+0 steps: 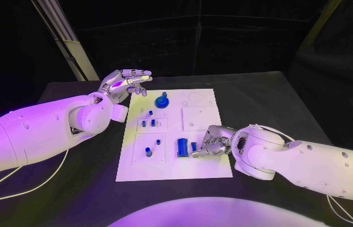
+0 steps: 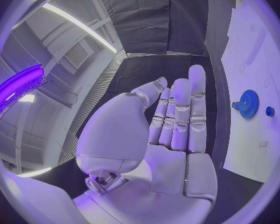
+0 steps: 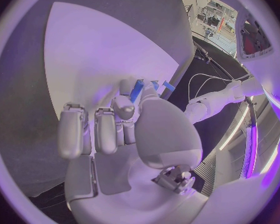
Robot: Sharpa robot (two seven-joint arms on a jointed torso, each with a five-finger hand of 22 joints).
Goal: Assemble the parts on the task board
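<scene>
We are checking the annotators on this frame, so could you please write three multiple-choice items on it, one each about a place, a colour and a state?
1. Where on the task board does the gear-shaped part sit?
A. Near the far end
B. At the near edge
C. Off the board, on the table

2. What colour is the gear-shaped part?
A. Red
B. Blue
C. Yellow

3. What is the left hand doing?
A. Pressing a part into the board
B. Gripping the gear
C. Raised beside the board's far left corner, holding nothing

Answers:
1 A, the head view shows it in the board's far half.
2 B, it is blue in the head and left wrist views.
3 C, its fingers lie straight and bare in the left wrist view.
</scene>
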